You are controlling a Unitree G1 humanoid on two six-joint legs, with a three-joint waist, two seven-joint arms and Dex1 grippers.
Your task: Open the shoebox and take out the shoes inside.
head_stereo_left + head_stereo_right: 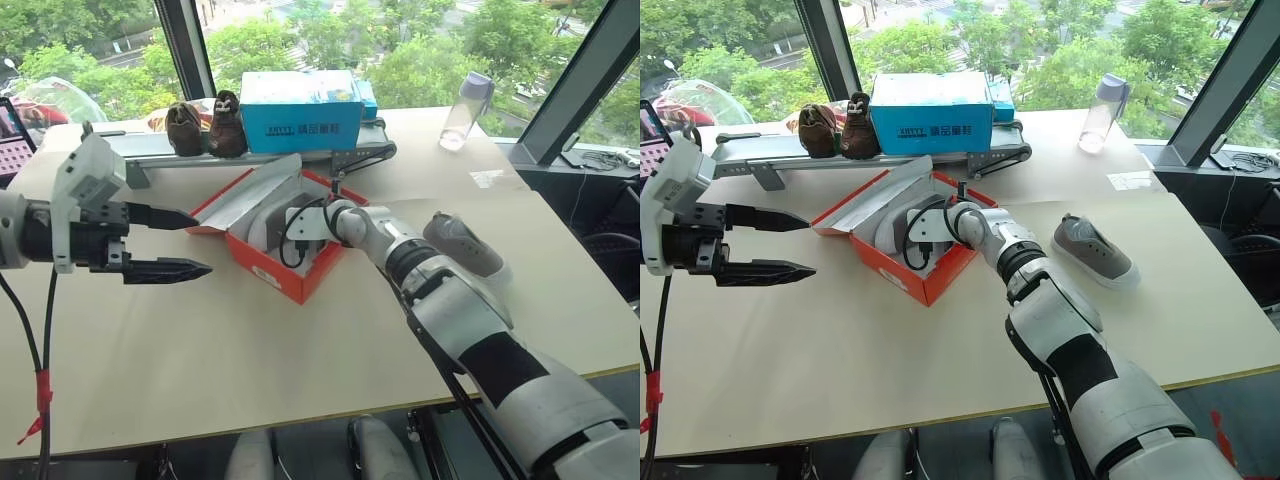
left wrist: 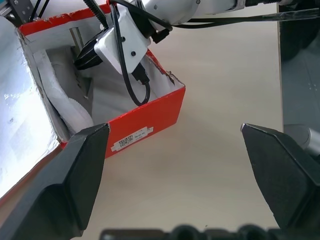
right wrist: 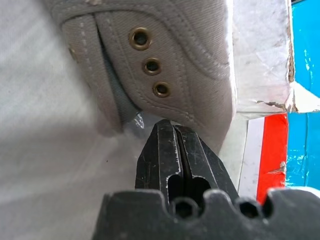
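Fingers of my left gripper (image 1: pixel 165 243) stand wide apart and hold nothing, hovering above the pale wooden table (image 1: pixel 200 350) on the left, just left of the box. To its right sits the red cardboard shoebox (image 1: pixel 300 275), its hinged lid (image 1: pixel 245 195) thrown back toward the far left so the white inside faces up; a small white label (image 2: pixel 131 139) shows on its near end wall. Inside lies one grey-taupe canvas sneaker with a white rubber sole (image 2: pixel 70 107), resting on white paper. My right gripper (image 3: pixel 172 145) reaches down into the box, its two black fingers pressed together at the edge of that sneaker's opening, beside three brass eyelets (image 3: pixel 151 65); whether they pinch the canvas or only touch it I cannot tell. Farther right, out on the table and well apart from the box, lies the second grey-taupe sneaker (image 1: pixel 1095 250). Along the far side, a pair of small dark brown shoes (image 1: pixel 205 125) and a blue box with dark lettering rest on a grey rail, and a clear plastic bottle (image 1: pixel 467 110) stands far right.
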